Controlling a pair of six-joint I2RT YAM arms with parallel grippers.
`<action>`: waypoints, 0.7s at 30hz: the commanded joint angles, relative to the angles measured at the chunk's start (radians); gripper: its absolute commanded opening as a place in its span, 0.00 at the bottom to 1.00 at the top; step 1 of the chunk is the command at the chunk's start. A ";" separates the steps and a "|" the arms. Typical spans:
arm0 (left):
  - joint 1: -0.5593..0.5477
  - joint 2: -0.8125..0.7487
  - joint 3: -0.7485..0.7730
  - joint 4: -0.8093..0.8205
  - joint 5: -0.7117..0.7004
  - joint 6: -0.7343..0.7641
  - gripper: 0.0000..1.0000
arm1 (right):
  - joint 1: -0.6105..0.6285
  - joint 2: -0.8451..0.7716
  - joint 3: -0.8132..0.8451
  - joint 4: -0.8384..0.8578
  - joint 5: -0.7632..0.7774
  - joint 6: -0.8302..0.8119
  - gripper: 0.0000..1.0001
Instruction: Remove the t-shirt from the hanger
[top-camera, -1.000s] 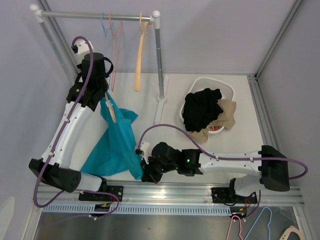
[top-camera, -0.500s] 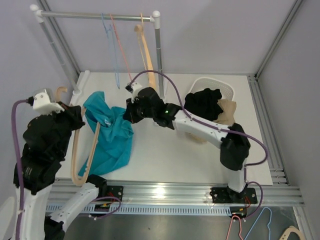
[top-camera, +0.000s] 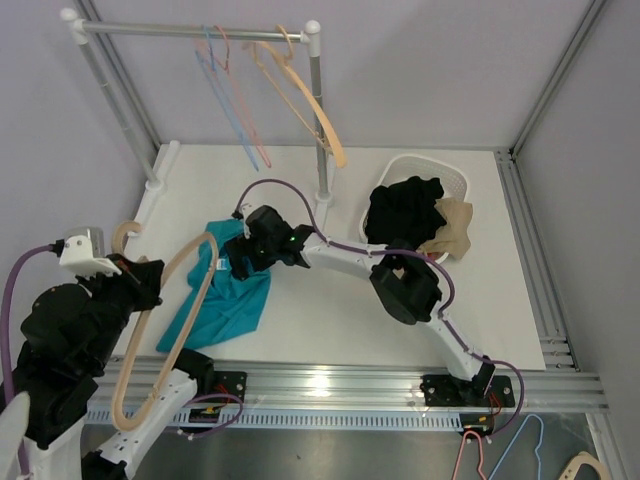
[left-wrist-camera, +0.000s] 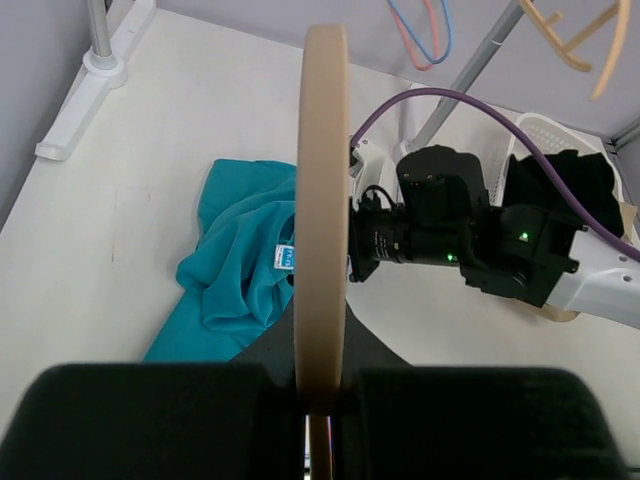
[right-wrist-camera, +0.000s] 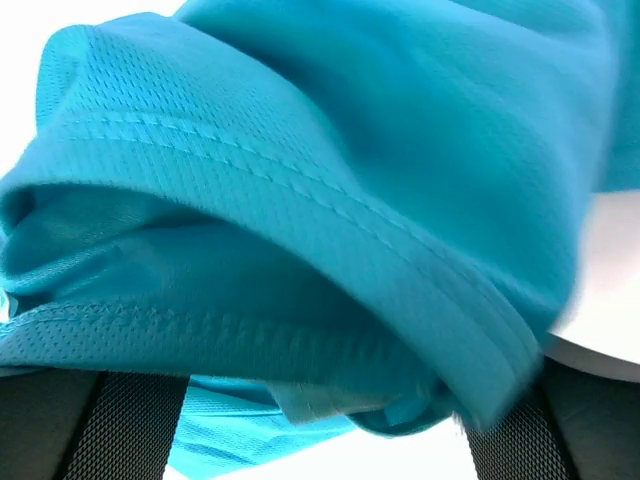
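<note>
The teal t-shirt (top-camera: 225, 300) lies crumpled on the table, left of centre, with its white collar label (left-wrist-camera: 286, 259) showing. My left gripper (top-camera: 142, 288) is shut on the tan wooden hanger (top-camera: 196, 268) and holds it above the shirt's left edge. In the left wrist view the hanger (left-wrist-camera: 322, 200) runs edge-on between the black fingers (left-wrist-camera: 150, 420). My right gripper (top-camera: 243, 255) rests at the shirt's upper edge. In its wrist view the right gripper (right-wrist-camera: 300, 430) is open, with folded teal fabric (right-wrist-camera: 300, 200) lying between the spread fingers (right-wrist-camera: 90, 425).
A clothes rail (top-camera: 190, 32) at the back carries blue and pink wire hangers (top-camera: 235, 110) and a wooden one (top-camera: 310, 100). Its post (top-camera: 320, 130) stands near a white basket (top-camera: 445, 180) holding black and tan clothes (top-camera: 405, 220). Spare hangers (top-camera: 500, 450) lie by the near right edge.
The shirt has come off the hanger and dropped to the table. My left arm drew the hanger toward the near left. My right arm moved toward the back of the table and down, and its jaws opened.
</note>
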 joint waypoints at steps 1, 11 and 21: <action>-0.005 -0.009 0.050 0.005 -0.050 -0.011 0.01 | 0.031 0.014 0.045 0.046 -0.034 -0.027 1.00; -0.005 0.082 0.058 0.167 -0.150 0.042 0.01 | 0.150 0.158 0.131 -0.070 -0.140 -0.100 0.93; 0.128 0.410 0.184 0.394 0.022 0.053 0.01 | 0.174 -0.470 -0.554 0.050 -0.094 -0.009 0.00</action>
